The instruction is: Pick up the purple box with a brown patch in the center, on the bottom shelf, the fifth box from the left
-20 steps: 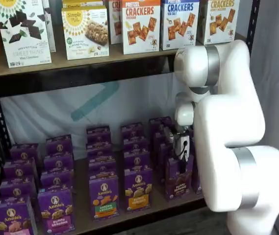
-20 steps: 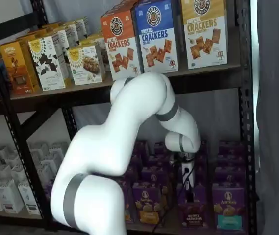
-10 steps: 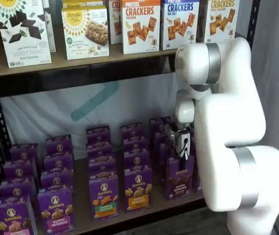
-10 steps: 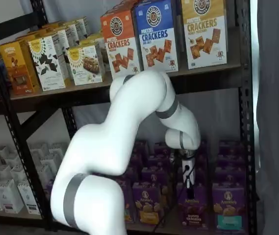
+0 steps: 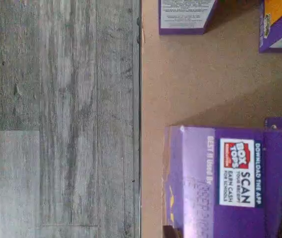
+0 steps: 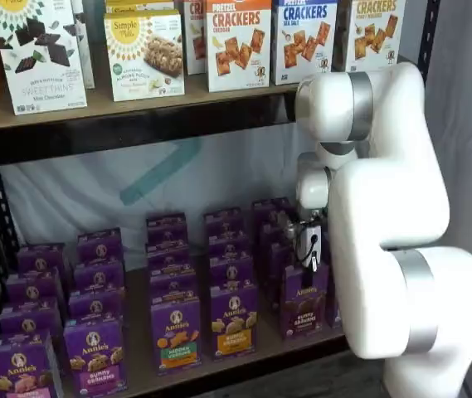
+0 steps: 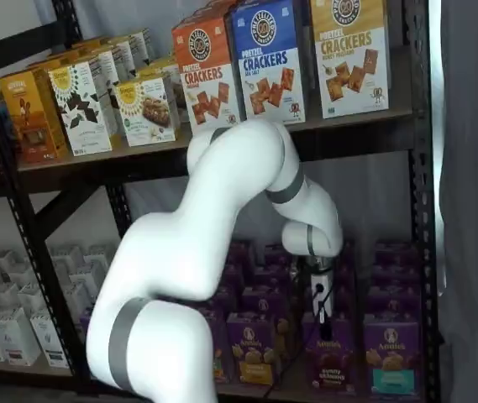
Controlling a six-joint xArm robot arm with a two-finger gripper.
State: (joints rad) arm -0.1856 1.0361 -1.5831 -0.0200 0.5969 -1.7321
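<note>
The purple box (image 6: 304, 311) with the brown band stands at the front of its row on the bottom shelf (image 6: 140, 365), and it shows in both shelf views (image 7: 331, 369). My gripper (image 6: 307, 280) hangs straight down over it, black fingers shut on the box's top edge (image 7: 323, 323). In the wrist view the box's purple top (image 5: 230, 178) with a Box Tops label lies close under the camera, on the tan board (image 5: 200, 79). The fingers themselves are hidden in that view.
An orange-band carton (image 6: 234, 319) stands to the box's left and a teal-band one (image 7: 390, 365) to its right. More purple cartons fill the rows behind. Cracker boxes (image 6: 237, 41) line the higher shelf. My bulky white arm (image 6: 393, 215) covers the shelf's right end. Grey plank floor (image 5: 56, 119) lies beyond the shelf's black edge.
The fingers have closed onto the top of the purple box. The arm has barely shifted and the box stays in its place.
</note>
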